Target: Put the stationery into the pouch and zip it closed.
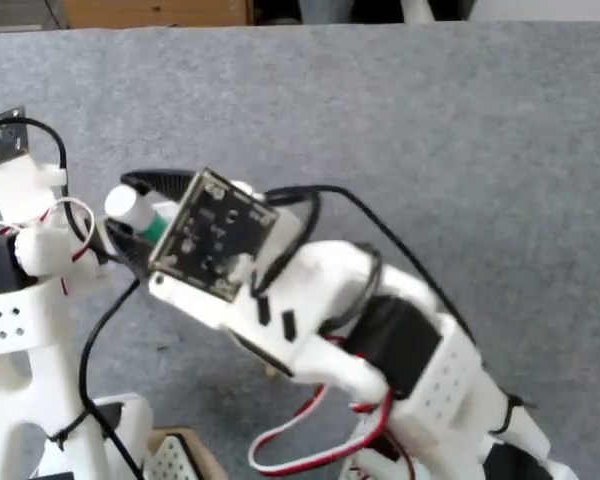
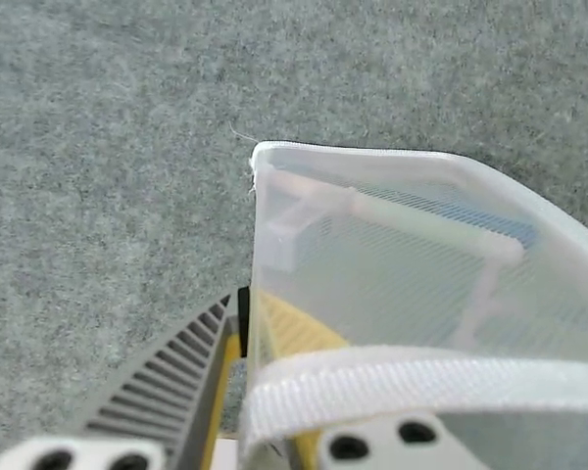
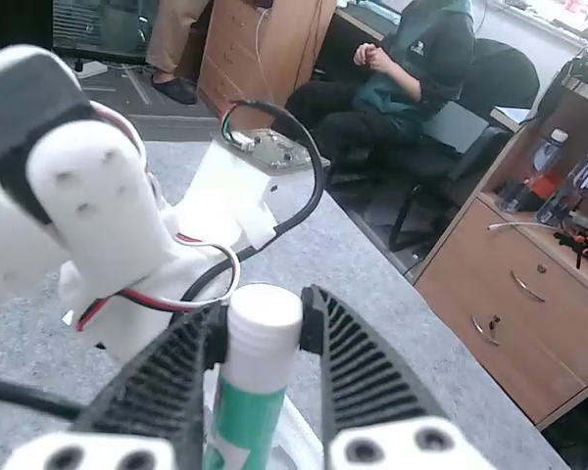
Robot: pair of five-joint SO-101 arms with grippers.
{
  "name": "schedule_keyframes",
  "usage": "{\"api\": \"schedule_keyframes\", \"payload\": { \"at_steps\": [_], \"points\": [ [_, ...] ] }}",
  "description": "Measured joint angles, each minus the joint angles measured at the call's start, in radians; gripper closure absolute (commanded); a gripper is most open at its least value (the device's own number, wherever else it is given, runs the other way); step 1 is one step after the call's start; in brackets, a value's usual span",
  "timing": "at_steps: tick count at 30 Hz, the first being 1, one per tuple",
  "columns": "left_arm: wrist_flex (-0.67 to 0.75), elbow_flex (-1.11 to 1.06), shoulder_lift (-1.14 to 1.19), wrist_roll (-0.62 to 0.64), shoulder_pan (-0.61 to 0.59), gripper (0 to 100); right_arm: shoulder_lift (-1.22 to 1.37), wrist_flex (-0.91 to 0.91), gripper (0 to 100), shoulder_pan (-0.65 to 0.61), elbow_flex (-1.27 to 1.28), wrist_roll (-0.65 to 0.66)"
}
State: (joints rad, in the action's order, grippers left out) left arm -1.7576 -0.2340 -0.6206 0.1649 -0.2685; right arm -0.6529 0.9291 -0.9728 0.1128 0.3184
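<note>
The right gripper is clamped on a glue stick near its cap; beyond, the left gripper pinches the edge of the pouch. Loading seems underway: next the stick needs lining up with the pouch's opening.

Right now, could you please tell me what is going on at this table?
The right tool is shut on a green glue stick with a white cap, holding it upright. The left tool grips the edge of the translucent pouch, which has pale items showing through it. The glue stick is not yet in the pouch.
</note>
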Motion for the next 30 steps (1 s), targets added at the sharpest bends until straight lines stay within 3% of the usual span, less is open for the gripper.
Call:
{"api": "schedule_keyframes", "payload": {
  "at_steps": [8, 20, 30],
  "points": [
    [0.0, 0.0, 0.0, 0.002, -0.003, 97, 0.002, -0.219, 98.6, 0.015, 0.129, 0.003],
    [0.0, 0.0, 0.0, 0.002, -0.003, 97, 0.002, -0.27, 98.6, 0.015, 0.097, 0.003],
    [0.0, 0.0, 0.0, 0.002, -0.003, 97, 0.002, -0.434, 98.6, 0.074, 0.259, 0.003]
  ]
}}
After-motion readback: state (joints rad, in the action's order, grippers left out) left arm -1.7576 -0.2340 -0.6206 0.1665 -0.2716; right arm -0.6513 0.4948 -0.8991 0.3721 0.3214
